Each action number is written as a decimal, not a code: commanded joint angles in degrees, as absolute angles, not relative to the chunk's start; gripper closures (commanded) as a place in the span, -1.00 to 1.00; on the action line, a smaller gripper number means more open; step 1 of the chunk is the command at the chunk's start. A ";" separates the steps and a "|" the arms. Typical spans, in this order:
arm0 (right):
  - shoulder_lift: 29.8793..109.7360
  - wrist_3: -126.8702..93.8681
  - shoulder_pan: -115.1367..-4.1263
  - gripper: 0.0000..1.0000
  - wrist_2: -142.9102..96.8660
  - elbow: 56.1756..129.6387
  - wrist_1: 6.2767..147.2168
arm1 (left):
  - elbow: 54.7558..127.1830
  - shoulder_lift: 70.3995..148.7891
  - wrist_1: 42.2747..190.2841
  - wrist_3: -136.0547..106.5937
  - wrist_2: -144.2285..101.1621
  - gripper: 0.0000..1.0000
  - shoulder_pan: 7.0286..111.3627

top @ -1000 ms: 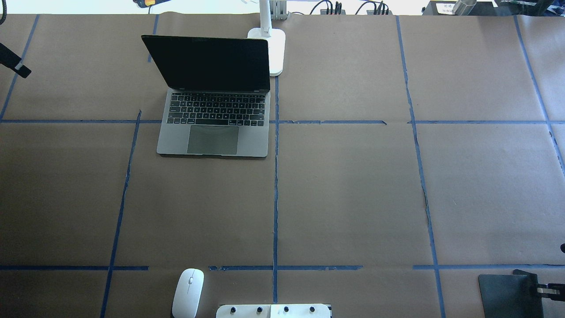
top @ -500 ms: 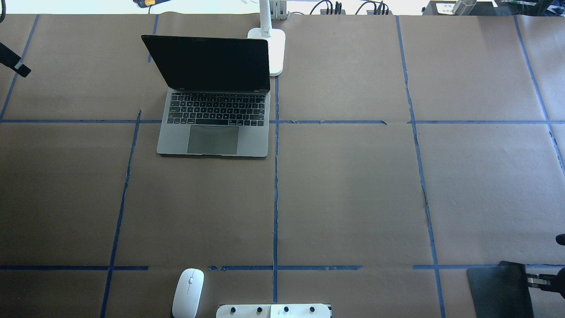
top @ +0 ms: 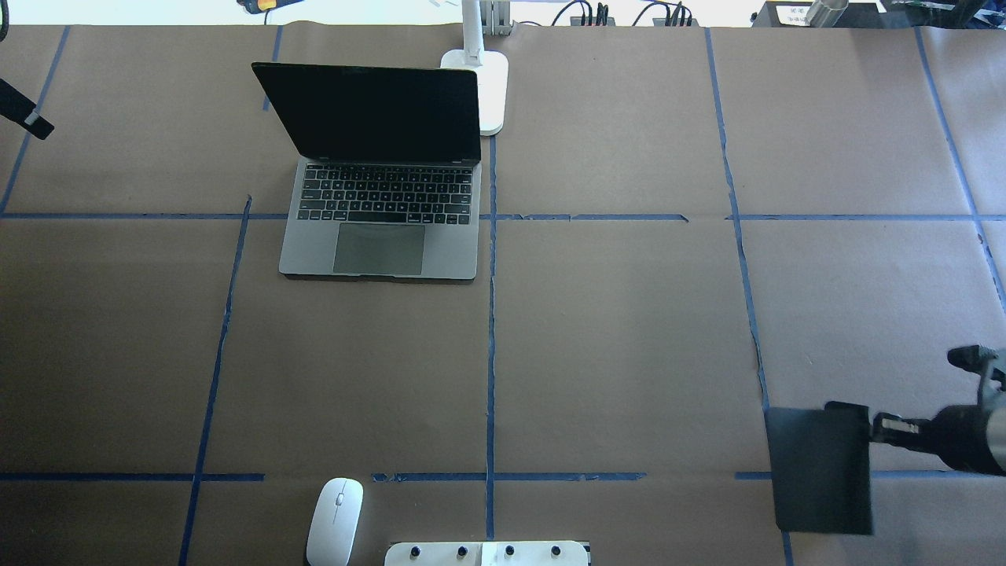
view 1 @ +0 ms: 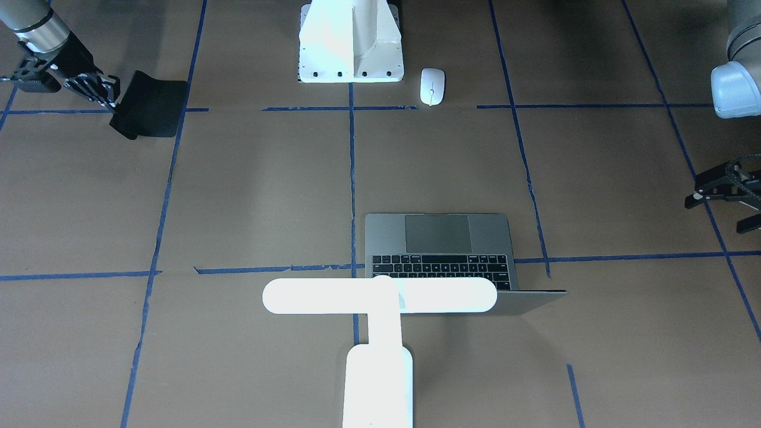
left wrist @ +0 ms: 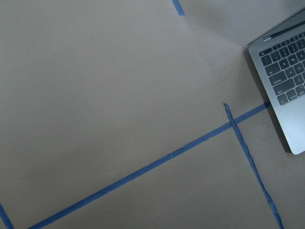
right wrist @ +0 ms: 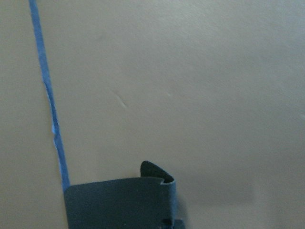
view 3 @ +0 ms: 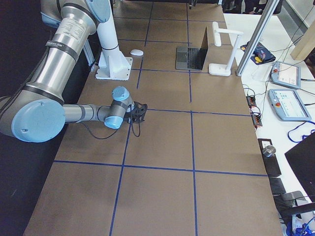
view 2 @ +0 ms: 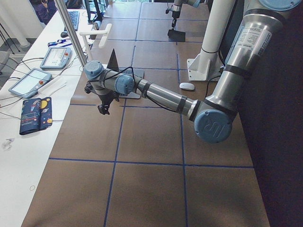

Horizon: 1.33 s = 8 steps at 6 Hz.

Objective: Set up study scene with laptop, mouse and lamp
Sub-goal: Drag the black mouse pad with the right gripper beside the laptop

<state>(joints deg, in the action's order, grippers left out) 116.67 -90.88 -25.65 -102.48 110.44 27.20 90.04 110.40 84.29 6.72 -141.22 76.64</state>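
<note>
A robotics lab: the tabletop (top: 629,338) is papered brown and gridded with blue tape (top: 490,354), industrial arms (view 3: 64,54) rise by a bolted white pedestal (view 1: 351,41), and teach pendants (view 3: 285,104) lie on the far white bench (view 3: 266,132).

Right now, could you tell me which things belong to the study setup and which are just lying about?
Job: laptop, mouse, lamp; black pad, held by the right gripper.
Other: white pedestal.

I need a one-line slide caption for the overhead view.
Right gripper holds a black pad on the right; laptop stands open beside the lamp, mouse near the robot's base.
</note>
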 commanded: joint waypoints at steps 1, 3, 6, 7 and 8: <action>103.61 -89.82 -33.36 1.00 -107.03 102.17 28.38 | 90.00 110.30 84.29 6.68 -141.42 -1.00 76.64; 90.42 -88.26 -39.79 1.00 -112.31 101.43 41.07 | 90.00 110.13 84.29 6.68 -141.42 -1.00 76.64; 65.11 -88.15 -42.88 1.00 -111.80 87.61 56.77 | 90.00 109.95 84.29 6.68 -141.42 -1.00 76.55; 60.34 -88.07 -43.50 1.00 -111.62 82.49 56.78 | 90.00 109.95 84.29 6.68 -141.42 -1.00 76.55; 55.59 -88.07 -43.85 1.00 -111.62 78.27 56.60 | 89.91 109.95 84.29 6.68 -141.42 -1.00 76.55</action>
<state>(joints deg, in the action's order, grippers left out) 60.59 -88.09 -43.41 -111.68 82.85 56.50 89.97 109.95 84.29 6.68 -141.42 76.55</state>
